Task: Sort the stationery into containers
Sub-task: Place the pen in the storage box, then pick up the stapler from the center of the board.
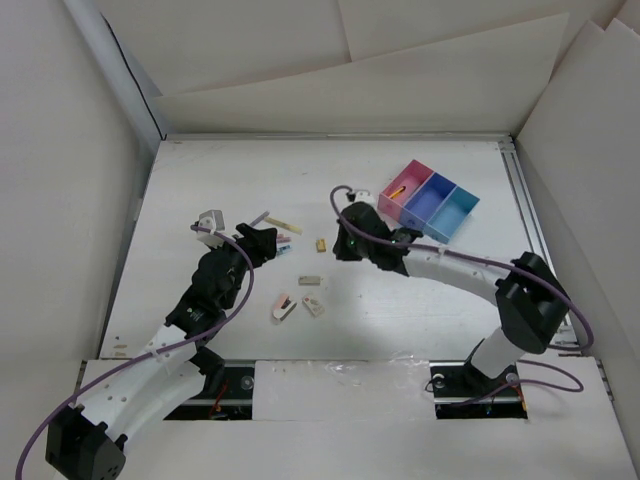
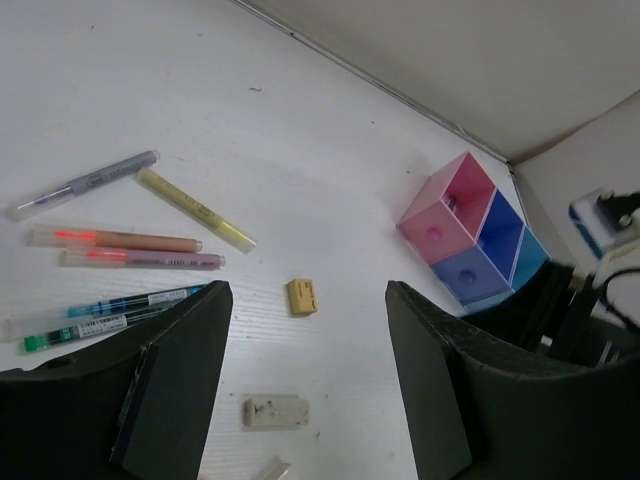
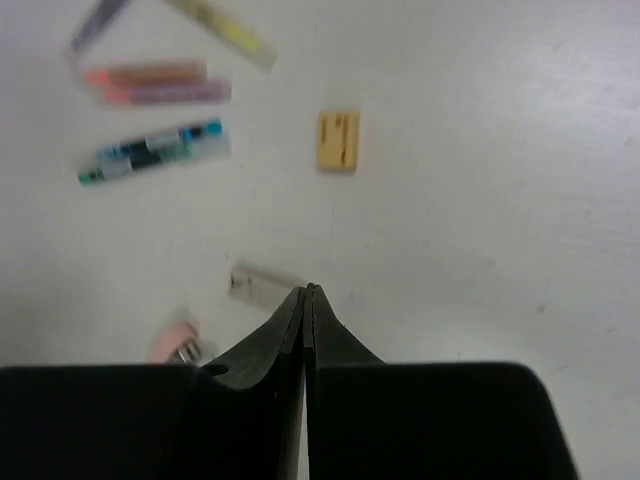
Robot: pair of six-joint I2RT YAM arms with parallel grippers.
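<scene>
The three joined containers, pink, purple-blue and light blue, stand at the back right; an orange piece lies in the pink one. Several pens lie side by side left of my open, empty left gripper. A tan block and a white eraser lie on the table between its fingers. My right gripper is shut and empty, hovering above the eraser, with the tan block beyond it. From above, the left gripper and the right gripper flank the tan block.
Two pink-and-white pieces lie near the front middle. A small grey-white camera sits on the left arm. White walls close the table on three sides. The right arm shows dark beside the containers.
</scene>
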